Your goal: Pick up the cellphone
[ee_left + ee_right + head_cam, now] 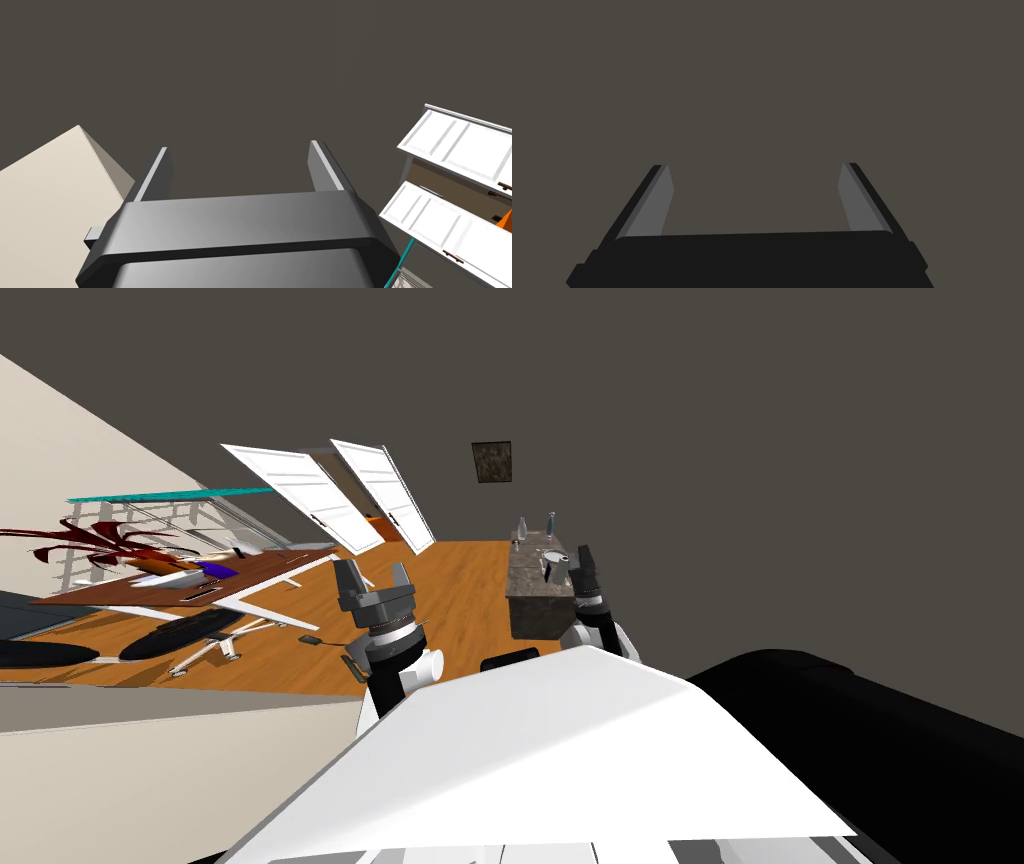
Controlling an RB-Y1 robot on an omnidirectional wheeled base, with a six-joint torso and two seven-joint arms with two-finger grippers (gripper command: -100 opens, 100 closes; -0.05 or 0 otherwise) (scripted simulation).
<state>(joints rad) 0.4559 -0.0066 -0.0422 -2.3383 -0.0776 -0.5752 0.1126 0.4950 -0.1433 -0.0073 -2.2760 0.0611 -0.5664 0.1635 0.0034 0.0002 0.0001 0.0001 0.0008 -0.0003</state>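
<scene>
Lying on wood floor (460,578): small dark flat item (310,641), identity unclear. Left gripper (374,574), right gripper (754,168): fingers apart on both.

Dim, flat light; splayed wide-angle edges

— What is that small dark slab on the boards?

— Its identity is unclear: thin, dark, roughly rectangular, lying flat on the orange-brown wooden floor (460,588).

— Where does it lie?

— Out in the open, just beyond the white chair base (210,653) and near the end of the long brown surface (200,583), touching neither. It lies alone, slightly askew to the run of the planks. Which face is up is too small to tell.
</scene>
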